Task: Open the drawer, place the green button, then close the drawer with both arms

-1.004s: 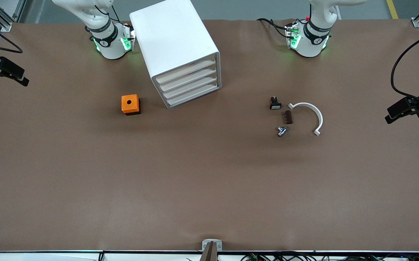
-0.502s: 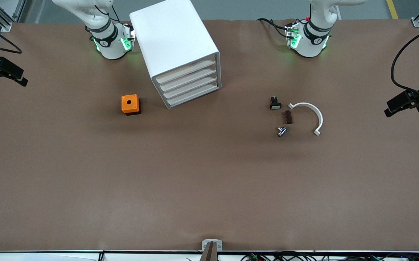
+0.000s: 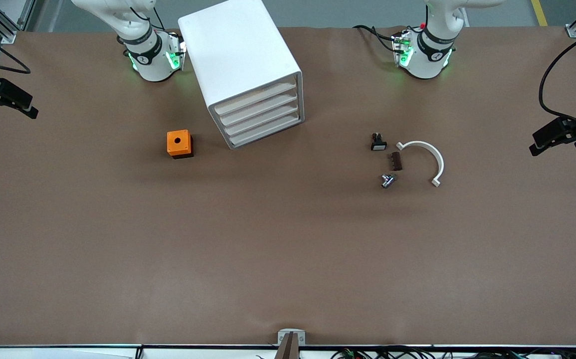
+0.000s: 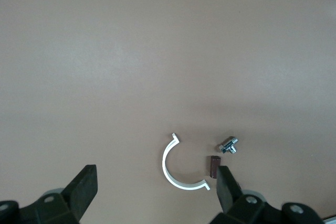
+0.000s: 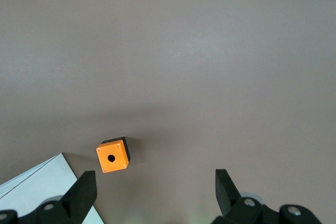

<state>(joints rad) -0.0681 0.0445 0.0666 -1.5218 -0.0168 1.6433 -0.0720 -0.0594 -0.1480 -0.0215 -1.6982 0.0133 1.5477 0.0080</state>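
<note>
The left gripper (image 4: 155,192) is hovering over the left arm's end of the brown table (image 3: 288,249), jaws spread wide and gripping nothing. The right gripper (image 5: 152,192) is hovering over the opposite end, jaws equally spread. The white four-drawer plastic cabinet (image 3: 248,70) is standing with every drawer shut. In the front view, the orange cube with a round hole (image 3: 179,143) is sitting at its eight o'clock. A white-capped black button (image 3: 378,143), a white half-ring clamp (image 3: 430,152), a small brown block (image 3: 396,161) and a shiny metal fitting (image 3: 387,180) are clustering together. I cannot tell where the green-capped button is.
</note>
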